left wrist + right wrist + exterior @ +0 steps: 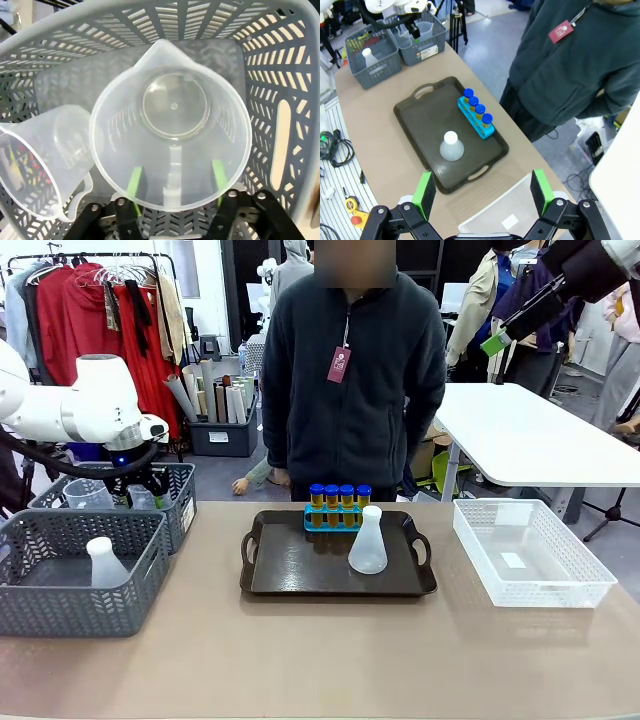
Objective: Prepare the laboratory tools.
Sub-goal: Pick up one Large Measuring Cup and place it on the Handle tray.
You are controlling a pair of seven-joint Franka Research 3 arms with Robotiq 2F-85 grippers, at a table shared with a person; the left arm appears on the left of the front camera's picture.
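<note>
Far grey basket, robot's left: the left gripper point(172, 187) hangs inside the far grey basket point(183, 502), its green pads point(134, 182) spread either side of the clear measuring beaker's handle, seen through its wall. Whether they touch it I cannot tell.
Second beaker: another clear beaker point(42, 160) stands just beside the first, touching or nearly so.
Step in hand: judged as closing on the measuring beaker to lift it out for the tray.
Doing it well: close over the handle strip or the wall low down, squarely, since thin clear plastic may flex and slip; lift straight up before travelling, so the neighbour is not dragged along.
Basket edges: lattice walls stand close on the spout side and the right of the left wrist view; little room to swing until the rim is cleared.
Dark brown tray point(270, 575): holds the conical flask point(368, 542) near its middle and four blue-capped tubes point(338, 502) in the blue rack point(312, 522) at its far edge.
Open room: bare tray floor lies left of the flask, well apart from the rack.
Near grey basket point(60, 610): a second flask point(104, 563) stands inside.
White basket point(580, 590): sits on the robot's right.
Right gripper point(482, 192): spread wide, held high above the table, clear of the path.
Person point(350, 390): stands just behind the tray, one hand in sight.
</note>
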